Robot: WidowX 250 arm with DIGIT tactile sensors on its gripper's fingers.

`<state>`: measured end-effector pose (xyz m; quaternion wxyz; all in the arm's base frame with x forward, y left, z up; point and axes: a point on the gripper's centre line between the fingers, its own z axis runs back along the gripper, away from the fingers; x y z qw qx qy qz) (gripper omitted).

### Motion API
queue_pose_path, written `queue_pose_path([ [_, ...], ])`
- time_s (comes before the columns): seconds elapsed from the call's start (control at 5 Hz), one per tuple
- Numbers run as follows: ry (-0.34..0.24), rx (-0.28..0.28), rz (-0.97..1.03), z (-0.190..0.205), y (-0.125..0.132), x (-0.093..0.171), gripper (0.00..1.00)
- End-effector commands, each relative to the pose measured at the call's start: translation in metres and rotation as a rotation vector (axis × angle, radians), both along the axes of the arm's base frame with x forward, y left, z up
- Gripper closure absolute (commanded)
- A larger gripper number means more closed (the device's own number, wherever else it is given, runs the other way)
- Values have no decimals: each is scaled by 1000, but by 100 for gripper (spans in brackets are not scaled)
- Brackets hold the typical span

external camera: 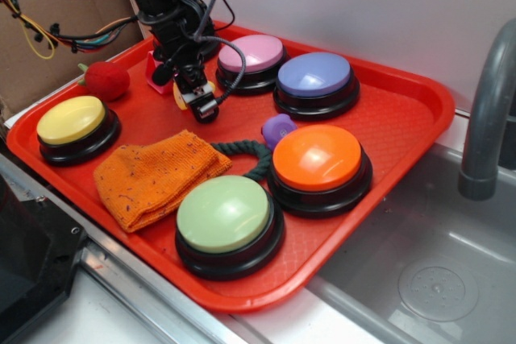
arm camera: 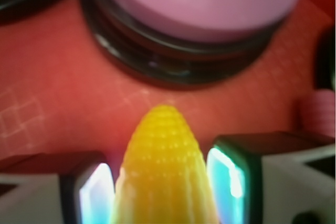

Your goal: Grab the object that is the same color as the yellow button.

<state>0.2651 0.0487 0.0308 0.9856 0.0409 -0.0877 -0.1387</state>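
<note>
The gripper is sitting over the far left part of the red tray, just in front of the pink button. In the wrist view the toy corn is standing between the two fingers, tip pointing toward the pink button, and the pads are pressing against both of its sides, so the hand is looking clamped on it. In the exterior view only a sliver of the corn is showing beside the fingers. The yellow button is resting near the tray's left corner, well apart from the gripper. The matching object is therefore chosen and seemingly gripped; whether it is lifting clear of the tray is hard to tell. What remains, by my judgement, is raising it free.
</note>
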Motion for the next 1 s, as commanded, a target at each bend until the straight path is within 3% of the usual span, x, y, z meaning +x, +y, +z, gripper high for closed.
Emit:
queue_pose_path([
  [0.0,-46,-90,340,90,1,12,100],
  [0.4,-120,-193,571,148,5,-18,100],
  [0.6,-163,-176,612,160,-1,-38,100],
  [0.8,-175,-151,494,152,-12,-33,100],
])
